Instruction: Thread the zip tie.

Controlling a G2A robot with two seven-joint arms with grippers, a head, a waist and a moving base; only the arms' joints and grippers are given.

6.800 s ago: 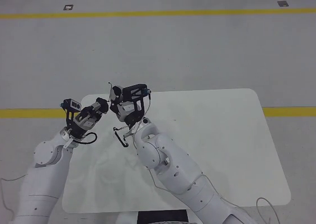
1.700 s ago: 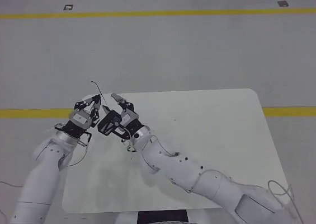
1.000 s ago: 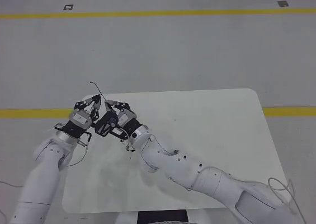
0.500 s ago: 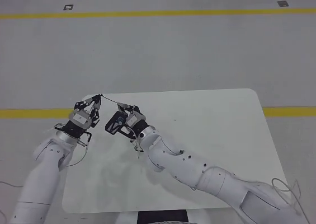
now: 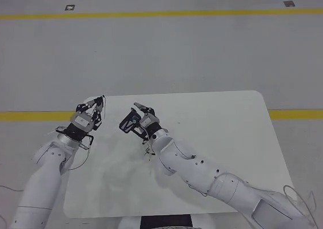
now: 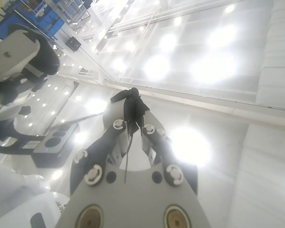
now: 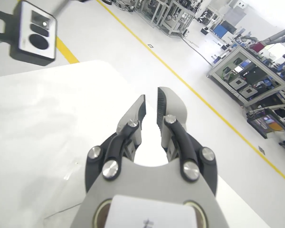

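My left gripper point(image 5: 98, 103) is held above the table's far left corner, shut on the thin black zip tie point(image 5: 103, 101). In the left wrist view the tie's bunched black end sits pinched at the tips of the left gripper point(image 6: 132, 110), and the zip tie's strap point(image 6: 127, 154) runs back between the fingers. My right gripper point(image 5: 140, 107) hovers a short way to the right of it, apart from the tie. The right wrist view has that right gripper point(image 7: 151, 100) open by a narrow gap, with nothing between its ribbed pads.
The white table point(image 5: 218, 143) is bare under and to the right of both arms. Its far edge and rounded corner point(image 7: 102, 64) lie just beyond the right gripper. The left arm's wrist camera point(image 7: 34, 40) hangs close by.
Half a second ago the right gripper was drawing the tie's tail out taut toward the right. It has let go and shifted farther right; the tail has sprung back to the left gripper.
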